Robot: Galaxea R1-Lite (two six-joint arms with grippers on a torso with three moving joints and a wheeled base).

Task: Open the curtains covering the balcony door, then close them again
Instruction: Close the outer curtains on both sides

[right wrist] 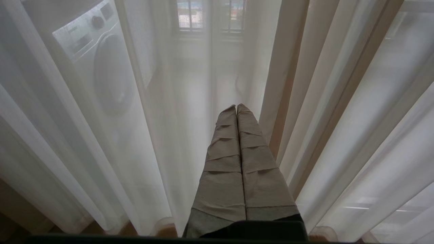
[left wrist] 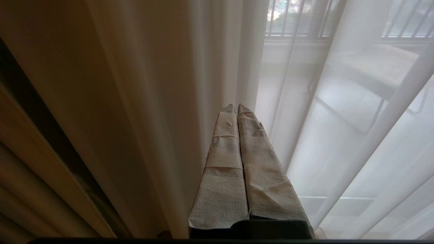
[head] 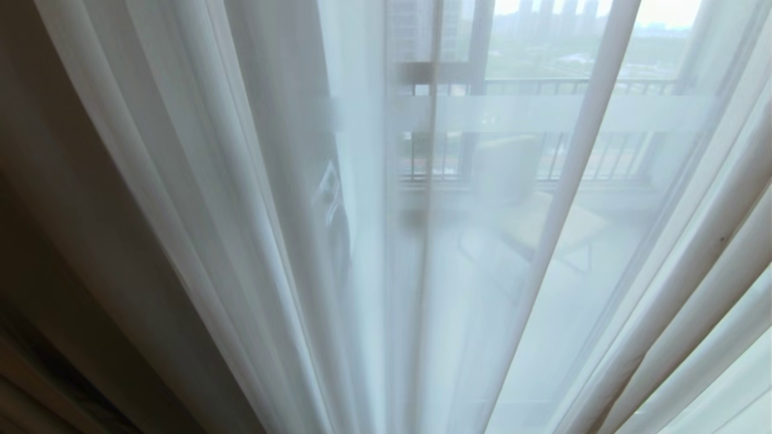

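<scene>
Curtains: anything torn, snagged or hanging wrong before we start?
Nothing stands out. The sheer curtain hangs in even pleats with no visible tear, the opaque curtain bunched at the robot's left. Both the left pincer and the right pincer are shut, empty and face the fabric.

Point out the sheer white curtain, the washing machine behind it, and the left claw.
Sheer white see-through curtain (head: 567,199): head view, on a long fold.
White front-loading washing machine (right wrist: 113,73): right wrist view, on its round door.
Left claw (left wrist: 236,109): left wrist view, between its shut, tape-wrapped tips.
</scene>
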